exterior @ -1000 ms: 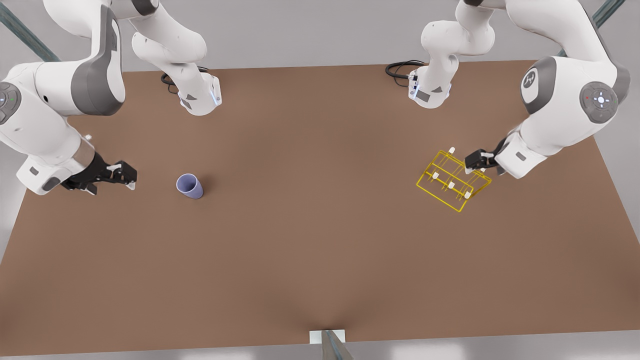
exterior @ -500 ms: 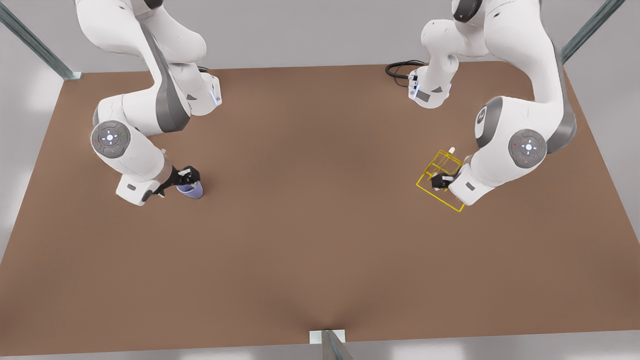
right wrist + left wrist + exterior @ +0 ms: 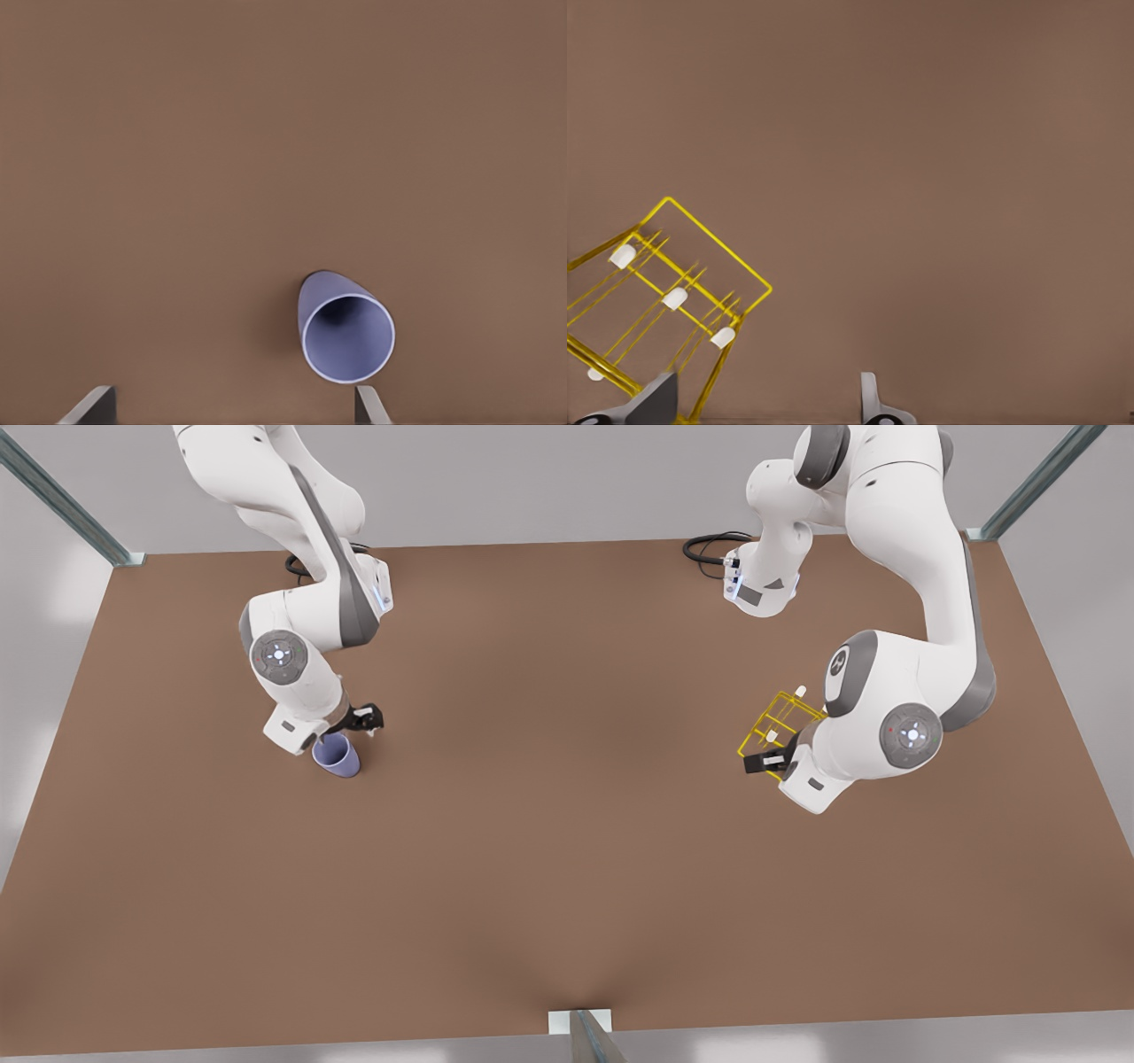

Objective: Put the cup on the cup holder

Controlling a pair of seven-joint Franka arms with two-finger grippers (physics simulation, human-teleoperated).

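Front view: unlabelled cup (image 3: 337, 755), table (image 3: 567, 850).

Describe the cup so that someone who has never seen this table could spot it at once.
Start from the brown table and go to the front view's left half, where the right gripper hangs, open, just behind the cup. It is a small lavender-blue tumbler without a handle, upright with its mouth open. Its solid round shape sets it apart from the yellow wire cup holder near the left gripper, far across the table.
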